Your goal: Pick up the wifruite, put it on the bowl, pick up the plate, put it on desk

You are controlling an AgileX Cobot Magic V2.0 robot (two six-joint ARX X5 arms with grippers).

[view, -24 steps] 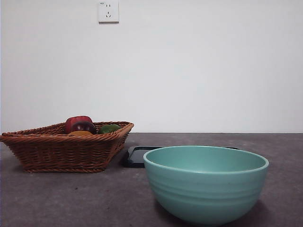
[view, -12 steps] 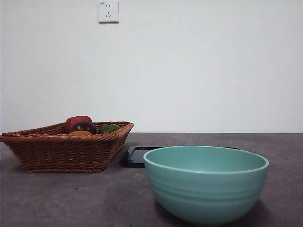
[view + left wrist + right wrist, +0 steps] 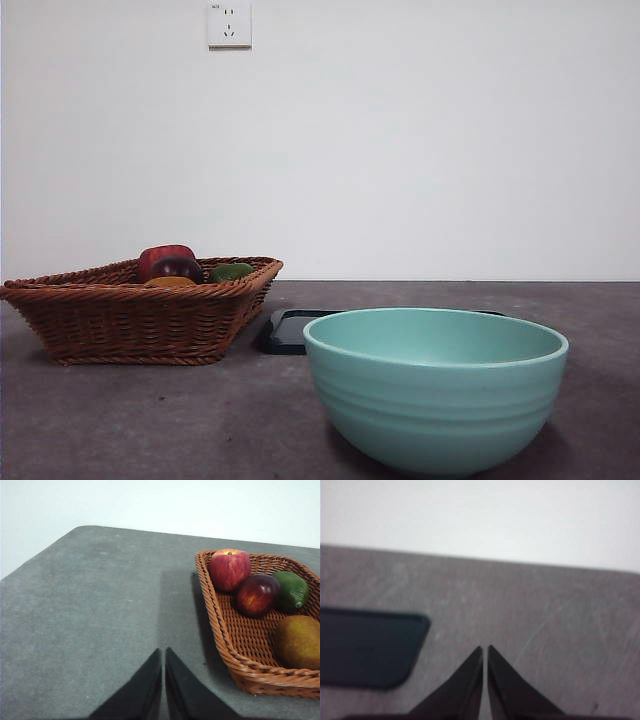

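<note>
fingers pressed together, left gripper (image 3: 163,652) hangs near the brown wicker basket (image 3: 235,664) holding the oval orange-brown wifruite (image 3: 298,641); nearer than right gripper (image 3: 485,650), also closed.

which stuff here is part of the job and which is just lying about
Job: wifruite in the basket, teal bowl, dark plate, desk.
Lying about: wicker basket, red apple, dark red fruit, green fruit, wall socket.

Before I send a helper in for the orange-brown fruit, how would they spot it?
Find the wicker basket on the desk. The orange-brown fruit lies inside, apart from the red apple, the dark red fruit and the green one. It alone is dull orange-brown.
</note>
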